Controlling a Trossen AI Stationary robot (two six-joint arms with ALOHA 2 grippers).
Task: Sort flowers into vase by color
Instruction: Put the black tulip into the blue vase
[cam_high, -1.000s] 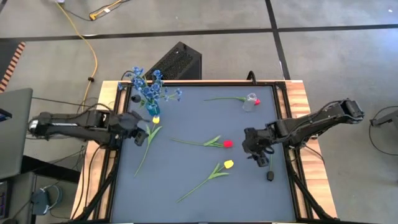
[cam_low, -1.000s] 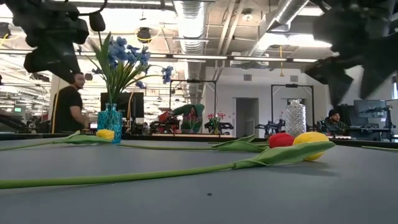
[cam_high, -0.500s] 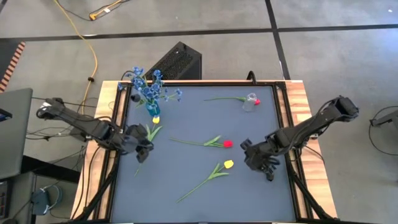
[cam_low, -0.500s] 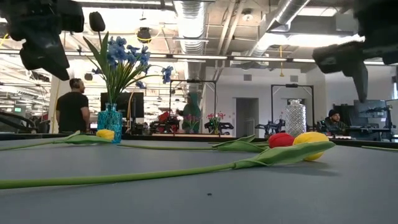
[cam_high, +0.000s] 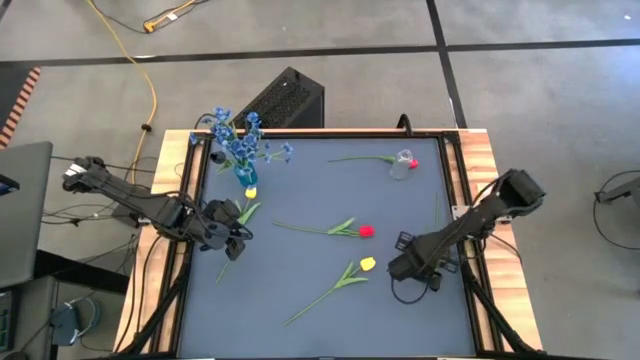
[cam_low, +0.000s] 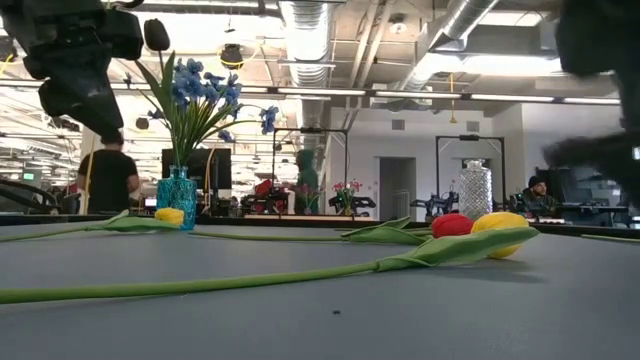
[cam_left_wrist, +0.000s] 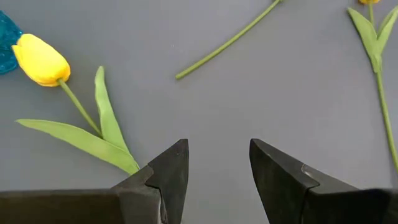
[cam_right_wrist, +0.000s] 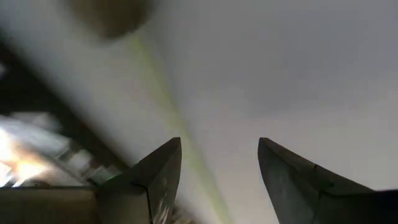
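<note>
A teal vase (cam_high: 245, 177) at the table's far left holds blue flowers (cam_high: 238, 140). One yellow tulip (cam_high: 250, 191) lies beside it, stem toward the near edge. A red tulip (cam_high: 366, 231) and a second yellow tulip (cam_high: 367, 263) lie mid-table. Another red flower (cam_high: 413, 163) lies by a clear vase (cam_high: 402, 163) at the far right. My left gripper (cam_high: 238, 233) hovers open over the first yellow tulip's stem; its leaves (cam_left_wrist: 106, 127) show just ahead of the fingers. My right gripper (cam_high: 396, 268) is open, just right of the second yellow tulip.
A small dark object (cam_high: 435, 284) lies near the table's right edge behind my right gripper. Wooden rails (cam_high: 480, 170) frame the table's sides. In the low view a person (cam_low: 108, 180) stands in the room behind. Bare mat (cam_high: 300, 200) lies between the flowers.
My right gripper has moved toward the near edge and rightward, down toward the mat. My left arm has folded back and its gripper has tipped downward, shifting slightly toward the near edge over the first yellow tulip's stem. No flower has moved.
</note>
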